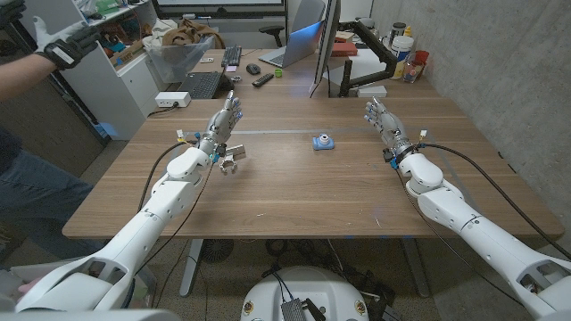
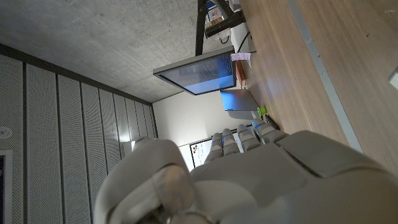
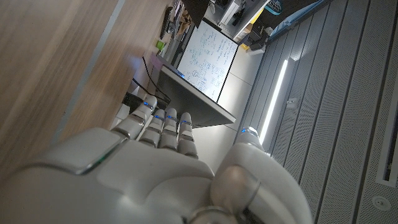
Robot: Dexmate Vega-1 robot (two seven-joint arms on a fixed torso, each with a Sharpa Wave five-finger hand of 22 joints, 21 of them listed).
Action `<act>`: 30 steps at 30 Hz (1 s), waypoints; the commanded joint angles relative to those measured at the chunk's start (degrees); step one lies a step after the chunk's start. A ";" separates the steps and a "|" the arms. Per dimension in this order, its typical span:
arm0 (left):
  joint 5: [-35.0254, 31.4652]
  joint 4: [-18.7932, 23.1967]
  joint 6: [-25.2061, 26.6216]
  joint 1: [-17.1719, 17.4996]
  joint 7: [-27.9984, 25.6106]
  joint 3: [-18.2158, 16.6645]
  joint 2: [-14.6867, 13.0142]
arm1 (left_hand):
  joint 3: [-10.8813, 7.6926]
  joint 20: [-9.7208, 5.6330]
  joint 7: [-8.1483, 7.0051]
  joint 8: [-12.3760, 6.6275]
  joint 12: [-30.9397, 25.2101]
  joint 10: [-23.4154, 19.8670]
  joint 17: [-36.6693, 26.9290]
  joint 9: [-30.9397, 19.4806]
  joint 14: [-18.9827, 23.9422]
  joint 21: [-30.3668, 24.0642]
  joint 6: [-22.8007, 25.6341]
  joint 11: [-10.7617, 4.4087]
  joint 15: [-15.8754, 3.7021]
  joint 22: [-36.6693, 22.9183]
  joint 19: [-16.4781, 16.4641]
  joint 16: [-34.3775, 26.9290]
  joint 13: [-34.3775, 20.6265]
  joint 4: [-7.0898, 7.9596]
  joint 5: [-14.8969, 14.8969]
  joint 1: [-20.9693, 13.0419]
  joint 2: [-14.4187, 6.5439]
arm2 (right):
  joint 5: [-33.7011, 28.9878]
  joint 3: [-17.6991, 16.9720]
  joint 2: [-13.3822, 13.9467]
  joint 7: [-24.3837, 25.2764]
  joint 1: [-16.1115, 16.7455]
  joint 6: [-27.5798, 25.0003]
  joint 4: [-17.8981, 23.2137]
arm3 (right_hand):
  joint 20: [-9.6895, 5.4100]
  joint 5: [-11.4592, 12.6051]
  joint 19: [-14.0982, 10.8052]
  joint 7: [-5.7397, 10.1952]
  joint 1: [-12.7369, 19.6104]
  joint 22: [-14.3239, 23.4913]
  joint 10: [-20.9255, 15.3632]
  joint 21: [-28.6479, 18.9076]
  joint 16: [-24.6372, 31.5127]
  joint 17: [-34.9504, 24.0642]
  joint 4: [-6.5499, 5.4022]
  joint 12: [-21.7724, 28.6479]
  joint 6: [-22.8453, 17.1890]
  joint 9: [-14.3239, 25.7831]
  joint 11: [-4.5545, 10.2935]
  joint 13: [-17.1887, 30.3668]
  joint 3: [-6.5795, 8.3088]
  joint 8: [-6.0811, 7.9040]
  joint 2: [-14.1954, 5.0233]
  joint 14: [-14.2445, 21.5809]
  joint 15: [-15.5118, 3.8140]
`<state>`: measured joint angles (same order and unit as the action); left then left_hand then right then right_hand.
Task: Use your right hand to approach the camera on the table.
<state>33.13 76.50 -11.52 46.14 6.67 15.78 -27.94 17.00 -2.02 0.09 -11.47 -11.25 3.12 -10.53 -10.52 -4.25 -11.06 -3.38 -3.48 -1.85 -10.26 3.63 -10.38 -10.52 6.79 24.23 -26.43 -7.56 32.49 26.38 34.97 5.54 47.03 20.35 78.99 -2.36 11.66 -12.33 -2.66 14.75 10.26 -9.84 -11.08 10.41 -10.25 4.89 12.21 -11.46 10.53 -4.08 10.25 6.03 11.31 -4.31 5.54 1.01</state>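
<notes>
So there's one little blue camera [image 1: 323, 142] sitting on the wooden table [image 1: 294, 196], roughly in the middle and a bit toward the far side, and nothing is touching it. Two robot arms are up on the table, one from each near corner. The right hand [image 1: 384, 120] is off to the right of the camera, well apart from it, fingers stretched out and pointing toward the far end, holding nothing. From its own wrist camera you can see the fingers [image 3: 163, 127] lined up side by side, straight. The left hand [image 1: 225, 119] is over on the other side, also well apart from the camera, fingers out and holding nothing too. Further back there's one monitor [image 1: 325, 40] on a stand, two laptops [image 1: 296, 40], and one black keyboard [image 1: 232, 57]. One person stands at the left edge with a gloved hand [image 1: 64, 43] raised.
</notes>
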 commanded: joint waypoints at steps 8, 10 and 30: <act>-0.06 1.22 0.80 0.52 -0.32 -0.25 -0.90 | 0.25 -0.50 -0.30 -0.13 -0.22 -0.24 -0.08 -0.12 -0.38 -0.18 0.09 -0.37 -0.36 -0.15 0.80 -0.40 -0.33 -0.01 -0.02 -0.61 -0.15 | -3.92 2.19 -1.35 -0.44 -1.70 2.13 -1.40 | -1.03 0.27 -0.36 0.30 0.55 0.27 -0.83 -0.37 0.47 -0.25 0.23 0.43 -0.23 0.11 0.60 0.27 0.25 0.11 -0.10 0.62 -0.23; -0.17 1.11 0.84 0.49 -0.38 -0.18 -0.91 | 0.25 -0.46 -0.29 -0.14 -0.22 -0.24 -0.08 -0.12 -0.39 -0.16 0.12 -0.25 -0.39 -0.15 0.86 -0.40 -0.34 -0.01 -0.02 -0.63 -0.16 | -4.21 2.34 -1.49 -0.50 -1.88 2.33 -1.65 | -1.02 0.27 -0.37 0.35 0.58 0.27 -0.84 -0.38 0.47 -0.25 0.24 0.43 -0.27 0.11 0.66 0.27 0.26 0.12 -0.11 0.64 -0.25; -0.45 0.93 0.43 0.12 -0.43 0.10 -0.69 | 0.22 -0.39 -0.36 -0.11 -0.20 -0.21 -0.08 -0.12 -0.38 -0.21 0.12 -0.51 -0.43 -0.15 0.99 -0.42 -0.34 -0.01 -0.09 -0.76 -0.26 | -9.62 3.69 -2.90 0.39 -4.46 6.18 -5.02 | -1.26 0.53 -0.51 1.54 1.60 0.27 -1.95 -0.46 0.59 -0.25 0.38 0.67 -0.85 0.13 2.60 0.29 1.31 0.18 -1.98 1.36 -1.36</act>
<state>32.85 77.46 -10.78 46.49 6.29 15.67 -28.69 17.00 -2.14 0.09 -11.47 -11.25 3.12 -10.52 -10.52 -4.25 -11.06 -3.38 -3.48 -1.85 -10.25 4.15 -10.38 -10.52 6.79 24.23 -26.43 -7.56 26.14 29.29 32.88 4.91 43.98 24.32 75.67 -2.35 11.89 -12.33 -1.71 16.18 10.26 -11.57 -11.08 10.41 -10.25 5.22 12.41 -11.98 10.53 -1.91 10.25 6.83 11.31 -5.74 6.58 -0.02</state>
